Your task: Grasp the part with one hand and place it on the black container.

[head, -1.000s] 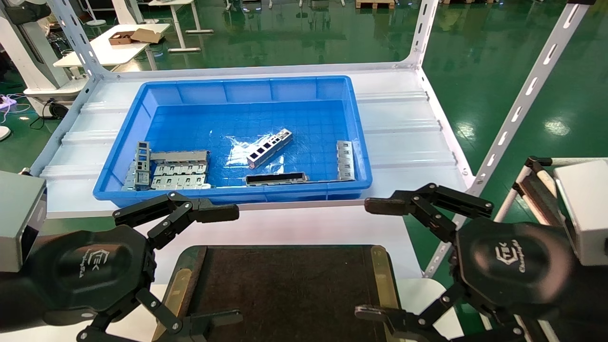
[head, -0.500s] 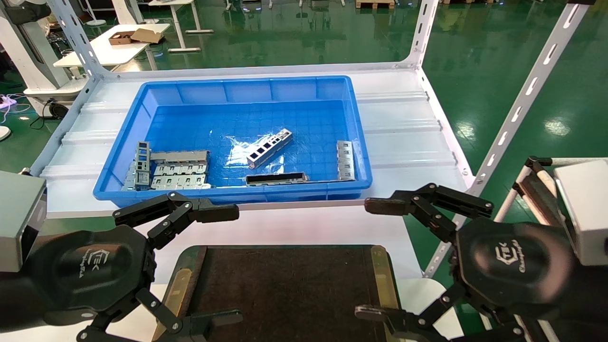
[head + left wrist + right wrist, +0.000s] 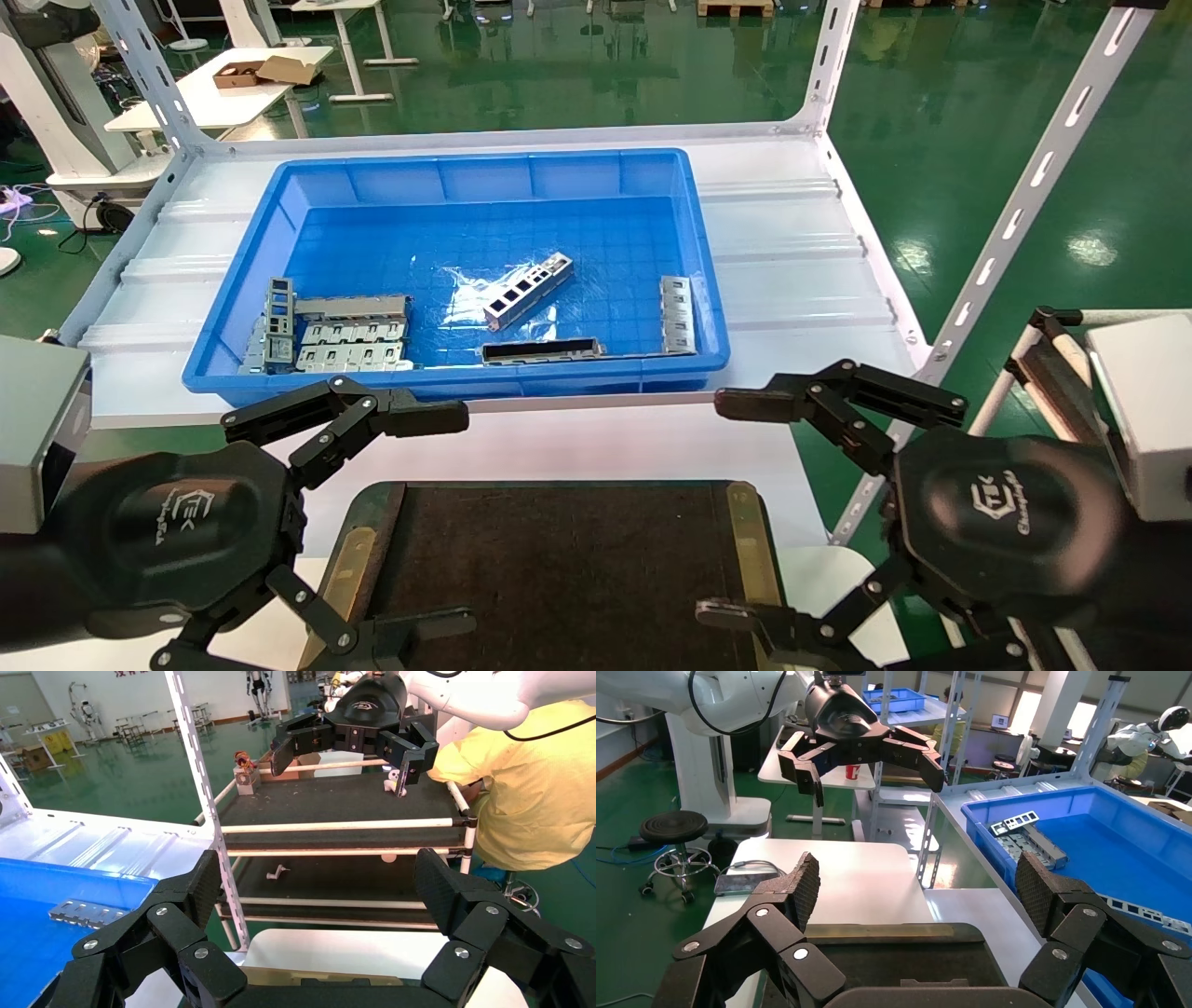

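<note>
The part (image 3: pixel 528 290), a shiny silver bar with square cutouts, lies slantwise in the middle of the blue bin (image 3: pixel 244 270). The black container (image 3: pixel 559 568), a flat dark tray with brass side rims, sits at the near edge between both arms; it also shows in the right wrist view (image 3: pixel 891 952). My left gripper (image 3: pixel 447 517) is open and empty over the tray's left rim. My right gripper (image 3: pixel 736 508) is open and empty over its right rim. Both are apart from the part.
The bin also holds dull grey slotted plates (image 3: pixel 331 331) at its left, a long dark-faced strip (image 3: pixel 540 350) near its front wall and a grey plate (image 3: pixel 677 313) at its right. White slotted rack uprights (image 3: pixel 1024 196) stand at the right and back.
</note>
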You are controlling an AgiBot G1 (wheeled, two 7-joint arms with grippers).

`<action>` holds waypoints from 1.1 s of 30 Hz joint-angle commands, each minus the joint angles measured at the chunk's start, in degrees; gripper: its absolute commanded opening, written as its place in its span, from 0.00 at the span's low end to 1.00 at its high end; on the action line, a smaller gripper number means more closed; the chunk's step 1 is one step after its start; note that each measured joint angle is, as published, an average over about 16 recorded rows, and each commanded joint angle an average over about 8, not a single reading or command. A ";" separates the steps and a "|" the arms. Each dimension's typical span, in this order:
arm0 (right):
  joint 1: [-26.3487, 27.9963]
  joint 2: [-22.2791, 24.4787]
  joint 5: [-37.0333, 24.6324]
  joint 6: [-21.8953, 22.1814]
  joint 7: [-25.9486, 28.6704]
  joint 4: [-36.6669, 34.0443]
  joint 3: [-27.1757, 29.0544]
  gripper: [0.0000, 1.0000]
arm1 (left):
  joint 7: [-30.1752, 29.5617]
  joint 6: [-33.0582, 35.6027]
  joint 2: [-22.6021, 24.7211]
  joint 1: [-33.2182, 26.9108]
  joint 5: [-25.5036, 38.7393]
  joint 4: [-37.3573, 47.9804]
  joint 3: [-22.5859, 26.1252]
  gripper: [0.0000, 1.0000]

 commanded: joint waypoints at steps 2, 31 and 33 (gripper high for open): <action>0.00 0.00 0.00 0.00 0.00 0.00 0.00 1.00 | 0.00 0.00 0.00 0.00 0.00 0.00 0.00 1.00; 0.03 0.00 0.01 -0.02 -0.02 -0.04 -0.03 1.00 | -3.18 -8.80 2.56 -3.04 6.33 -0.42 1.77 1.00; 0.03 0.00 0.01 -0.02 -0.02 -0.04 -0.03 1.00 | -3.71 -10.82 3.62 -4.00 7.82 -0.22 2.25 1.00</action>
